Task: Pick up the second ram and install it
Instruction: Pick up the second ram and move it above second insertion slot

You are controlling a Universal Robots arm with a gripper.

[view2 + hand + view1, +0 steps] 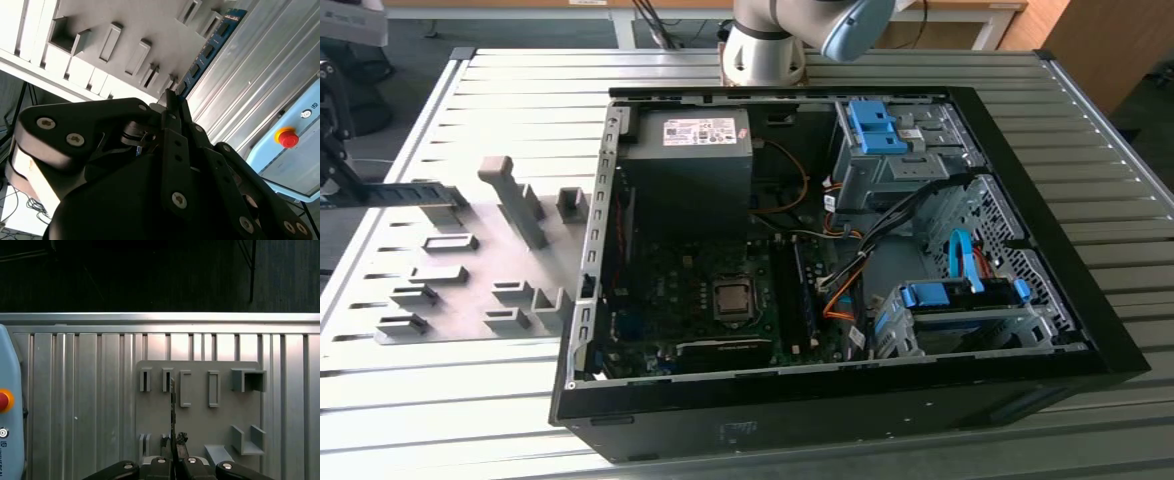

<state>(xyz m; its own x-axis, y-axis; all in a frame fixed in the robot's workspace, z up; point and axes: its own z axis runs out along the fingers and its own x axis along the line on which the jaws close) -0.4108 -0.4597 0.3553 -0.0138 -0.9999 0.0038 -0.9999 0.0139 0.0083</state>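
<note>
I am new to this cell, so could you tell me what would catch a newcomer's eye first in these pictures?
The open computer case sits in the middle of the exterior view, lying on the ribbed metal table with its motherboard exposed. In the second wrist view the black gripper is closed on one end of the second ram, a thin blue stick, by the gray holder plate.

We count one computer case (854,425), two blue drive brackets (877,128) (958,296) inside it, and beside it one gray holder plate (467,270) and one ram stick (206,50).
</note>
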